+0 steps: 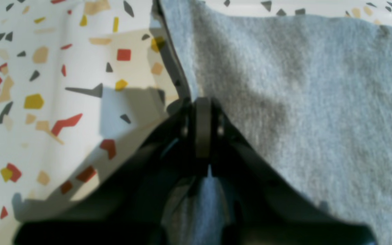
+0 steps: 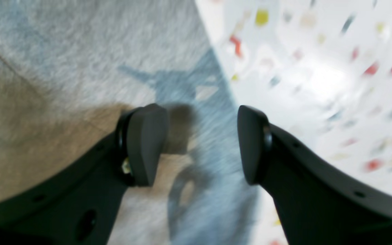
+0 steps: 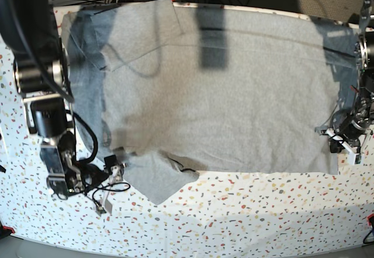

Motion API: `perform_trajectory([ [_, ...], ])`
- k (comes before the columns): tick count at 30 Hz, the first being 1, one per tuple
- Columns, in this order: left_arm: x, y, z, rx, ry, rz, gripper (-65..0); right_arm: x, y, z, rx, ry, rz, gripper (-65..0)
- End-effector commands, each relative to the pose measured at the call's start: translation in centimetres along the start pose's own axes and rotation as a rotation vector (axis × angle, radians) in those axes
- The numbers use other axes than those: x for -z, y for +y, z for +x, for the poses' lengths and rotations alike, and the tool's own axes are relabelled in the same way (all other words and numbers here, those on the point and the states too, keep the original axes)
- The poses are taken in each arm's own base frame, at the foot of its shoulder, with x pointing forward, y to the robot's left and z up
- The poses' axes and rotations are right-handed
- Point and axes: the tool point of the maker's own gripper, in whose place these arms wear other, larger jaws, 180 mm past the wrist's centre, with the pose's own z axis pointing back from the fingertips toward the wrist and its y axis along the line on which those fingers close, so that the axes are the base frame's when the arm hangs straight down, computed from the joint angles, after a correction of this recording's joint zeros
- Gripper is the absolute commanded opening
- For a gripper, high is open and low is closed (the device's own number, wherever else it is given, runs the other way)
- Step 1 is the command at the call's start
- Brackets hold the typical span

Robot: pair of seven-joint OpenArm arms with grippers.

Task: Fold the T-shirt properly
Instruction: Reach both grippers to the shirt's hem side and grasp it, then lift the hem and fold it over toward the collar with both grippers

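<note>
Left gripper (image 1: 202,112) clenching hard on the T-shirt (image 3: 222,94), pinching a raised fold at the hem edge, grey cloth bunching between the closed fingers (image 1: 202,129). Right gripper (image 2: 201,143) moving, fingers (image 2: 146,143) partly open, hovering over the shirt's edge near the sleeve (image 3: 158,179), gripping nothing. Shirt lying mostly flat, plain side up, spreading across the far half of the terrazzo-patterned table (image 3: 245,211), hem running along the right side, one sleeve poking toward the camera in the base view. Shadows falling across the upper cloth.
</note>
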Motion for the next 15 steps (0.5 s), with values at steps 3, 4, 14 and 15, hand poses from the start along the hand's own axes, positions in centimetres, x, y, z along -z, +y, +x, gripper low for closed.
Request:
perform_trajectory([
  [3,-0.1,0.8,1.9,0.005,-0.037,0.01,-65.0,-0.6,-2.9,1.5,-0.111,0.014,-0.106,-28.8],
  [4,-0.1,0.8,2.0,0.005,-0.038,0.01,-65.0,-0.3,-3.2,0.9,-0.123,0.032,-0.116,-28.8],
  [14,-0.1,0.8,2.0,0.005,-0.039,0.01,-65.0,1.7,-2.7,-3.4,-0.081,0.111,-0.082,-29.1],
  [15,-0.1,0.8,2.0,0.005,-0.038,0.01,-65.0,1.7,-2.6,-3.5,-0.082,0.117,-0.078,-31.2],
])
